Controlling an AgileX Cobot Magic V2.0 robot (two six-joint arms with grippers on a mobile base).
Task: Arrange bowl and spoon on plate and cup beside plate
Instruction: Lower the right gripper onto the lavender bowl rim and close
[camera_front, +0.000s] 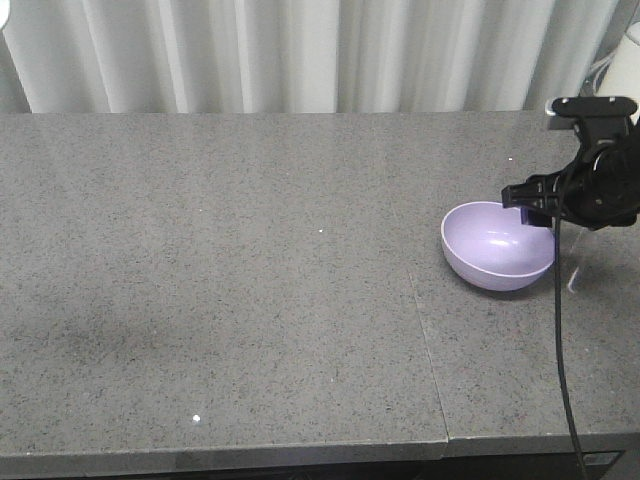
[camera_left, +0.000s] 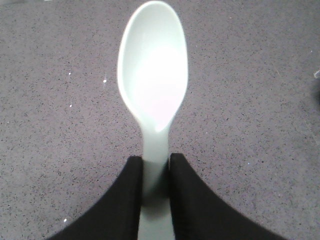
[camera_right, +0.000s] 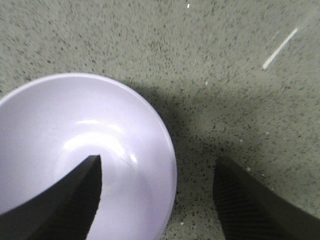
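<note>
The lilac bowl (camera_front: 497, 247) stands upright on the grey counter at the right. My right gripper (camera_front: 545, 207) hangs open over its right rim. In the right wrist view one finger (camera_right: 75, 195) is over the inside of the bowl (camera_right: 75, 140) and the other finger (camera_right: 250, 200) is outside it, above the counter. The right gripper (camera_right: 159, 162) holds nothing. My left gripper (camera_left: 156, 161) is shut on the handle of the pale mint spoon (camera_left: 152, 70), whose scoop points away, face up over the counter. The plate and the cup are out of view.
The grey speckled counter (camera_front: 220, 260) has a seam (camera_front: 425, 330) running to its front edge just left of the bowl. White curtains hang behind it. A white object (camera_front: 625, 60) stands at the back right corner. A black cable (camera_front: 562, 350) dangles from the right arm.
</note>
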